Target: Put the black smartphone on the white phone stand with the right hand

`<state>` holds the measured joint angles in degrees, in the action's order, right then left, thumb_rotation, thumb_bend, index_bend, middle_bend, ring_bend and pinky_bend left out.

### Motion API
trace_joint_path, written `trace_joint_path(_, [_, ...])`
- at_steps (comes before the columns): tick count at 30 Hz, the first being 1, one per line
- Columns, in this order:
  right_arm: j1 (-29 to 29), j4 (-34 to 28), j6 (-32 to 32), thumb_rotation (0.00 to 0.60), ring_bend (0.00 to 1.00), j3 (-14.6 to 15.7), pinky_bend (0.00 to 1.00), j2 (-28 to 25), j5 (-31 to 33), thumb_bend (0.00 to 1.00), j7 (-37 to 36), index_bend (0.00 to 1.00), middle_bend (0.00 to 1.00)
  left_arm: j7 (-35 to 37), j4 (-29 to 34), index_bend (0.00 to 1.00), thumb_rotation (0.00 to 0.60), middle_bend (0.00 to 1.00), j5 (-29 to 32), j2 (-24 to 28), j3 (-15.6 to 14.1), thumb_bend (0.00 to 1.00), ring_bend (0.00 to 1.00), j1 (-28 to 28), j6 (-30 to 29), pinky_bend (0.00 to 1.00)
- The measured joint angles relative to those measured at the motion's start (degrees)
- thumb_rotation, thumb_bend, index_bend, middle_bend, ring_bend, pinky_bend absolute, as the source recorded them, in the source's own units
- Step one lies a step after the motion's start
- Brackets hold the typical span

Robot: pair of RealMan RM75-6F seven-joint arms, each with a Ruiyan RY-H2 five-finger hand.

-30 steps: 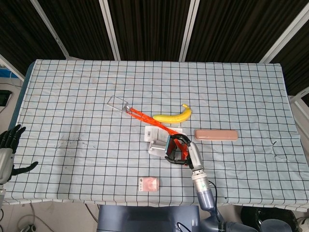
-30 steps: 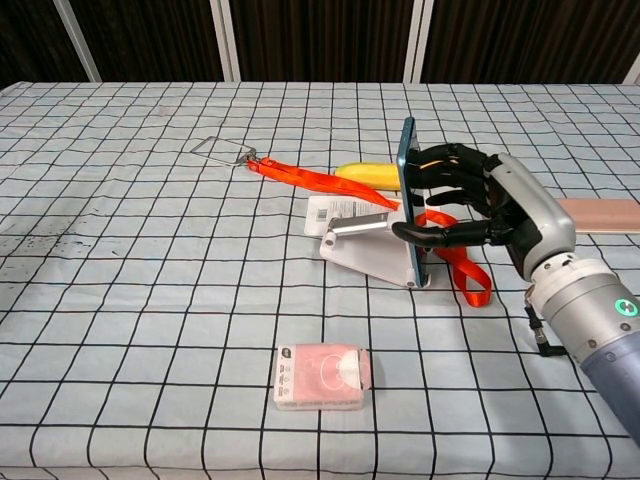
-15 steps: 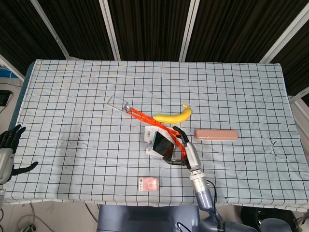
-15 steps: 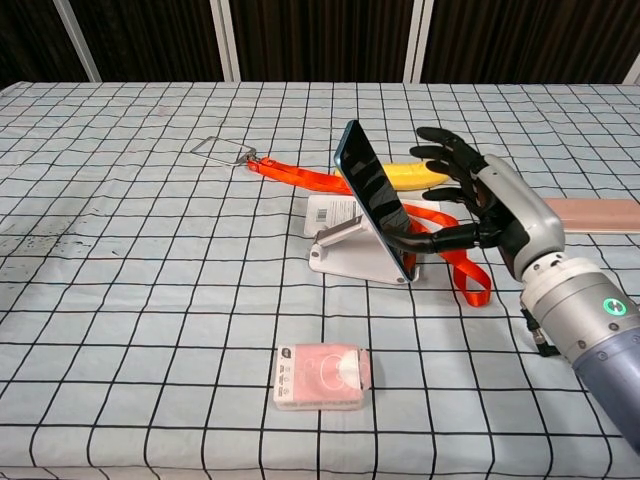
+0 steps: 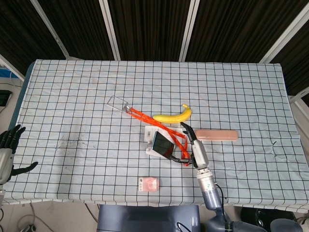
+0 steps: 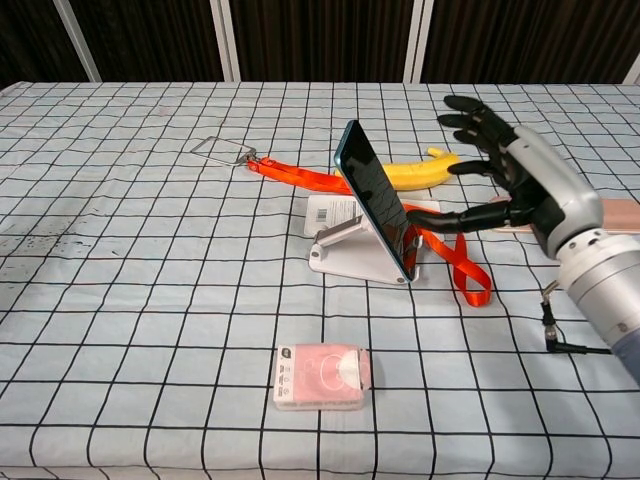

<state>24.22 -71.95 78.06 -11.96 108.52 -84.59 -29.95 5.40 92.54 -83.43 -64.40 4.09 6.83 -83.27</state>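
Observation:
The black smartphone [image 6: 374, 197] [image 5: 162, 143] leans tilted on the white phone stand [image 6: 352, 258] [image 5: 153, 150], screen facing front-right. To the right of the phone my right hand [image 6: 520, 185] [image 5: 195, 148] is spread wide and holds nothing; its thumb points toward the phone with a gap between them. My left hand [image 5: 9, 145] hangs at the far left edge of the head view, off the table, fingers apart and empty.
An orange lanyard [image 6: 300, 178] with a metal clip [image 6: 221, 150] runs behind the stand. A banana [image 6: 415, 173] lies behind the phone, a pink bar [image 5: 216, 135] to the right, a pink packet [image 6: 322, 377] in front, a white card [image 6: 334, 210] by the stand.
My right hand tipped the phone back onto the stand, let go of it and drew away to the right with its fingers spread. The left hand stayed still.

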Motion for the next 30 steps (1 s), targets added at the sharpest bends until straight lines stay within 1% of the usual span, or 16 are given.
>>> trace_joint_path(4, [-0.99, -5.38, 1.72, 0.6, 0.06, -1.21, 0.19, -5.38, -0.13, 0.12, 1.52, 0.07, 0.1, 0.24, 0.12, 0.0, 0.6, 0.0, -0.2, 0.02, -0.11, 0.0, 0.0, -0.04, -0.07, 0.0])
trace_joint_path(6, [-1.58, -7.97, 2.46, 0.6, 0.06, -1.76, 0.19, -8.04, -0.09, 0.14, 2.29, 0.07, 0.12, 0.25, 0.14, 0.0, 0.6, 0.0, -0.25, 0.04, -0.11, 0.0, 0.0, -0.07, -0.17, 0.0])
trace_joint_path(10, [-3.08, -13.29, 3.45, 0.6, 0.06, -2.79, 0.19, -14.78, 0.38, 0.16, 4.69, 0.07, 0.13, -0.26, -0.04, 0.0, 0.6, 0.0, -0.5, 0.01, -0.23, 0.0, 0.0, -0.13, -0.34, 0.0])
trace_joint_path(15, [-5.02, -17.75, 3.33, 0.6, 0.06, -2.68, 0.19, -23.4, 1.16, 0.17, 11.73, 0.07, 0.12, -3.18, -0.32, 0.0, 0.6, 0.0, -0.83, 0.1, -0.83, 0.0, 0.0, -0.05, 0.13, 0.0])
trace_joint_path(18, [-6.51, -18.98, 3.37, 0.6, 0.04, -1.49, 0.19, -28.99, 0.88, 0.17, 18.06, 0.05, 0.1, -5.41, -0.33, 0.0, 0.6, 0.0, -0.76, 0.15, -1.06, 0.0, 0.0, -0.05, 0.3, 0.0])
trace_joint_path(19, [-7.21, -19.25, 3.56, 0.6, 0.02, -0.82, 0.18, -30.91, 0.62, 0.16, 20.92, 0.03, 0.07, -6.17, -0.32, 0.0, 0.6, 0.0, -0.65, 0.14, -1.07, 0.0, 0.0, -0.08, 0.27, 0.0])
trace_joint_path(21, [-8.49, -19.53, 4.09, 0.6, 0.0, 0.39, 0.17, -33.07, 0.13, 0.15, 25.32, 0.0, 0.01, -7.14, -0.36, 0.0, 0.6, 0.0, -0.47, 0.08, -1.02, 0.0, 0.0, -0.17, 0.02, 0.0])
trace_joint_path(22, [-9.48, -19.68, 4.53, 0.6, 0.0, 1.33, 0.17, -34.45, -0.17, 0.15, 28.2, 0.0, 0.0, -7.72, -0.43, 0.0, 0.6, 0.0, -0.34, 0.0, -0.96, 0.0, 0.0, -0.26, -0.22, 0.0])
trace_joint_path(26, [-12.72, -19.75, 5.76, 0.6, 0.0, 4.31, 0.16, -38.48, -0.39, 0.13, 36.79, 0.0, 0.0, -9.47, -0.58, 0.0, 0.6, 0.0, 0.24, -0.23, -0.83, 0.0, 0.0, -0.55, -0.73, 0.0])
trace_joint_path(30, [-15.32, -20.28, 6.6, 0.6, 0.0, 6.15, 0.16, -41.33, 0.79, 0.12, 43.54, 0.0, 0.0, -11.51, -0.34, 0.0, 0.6, 0.0, 1.18, -0.24, -0.72, 0.0, 0.0, -0.72, -0.68, 0.0])
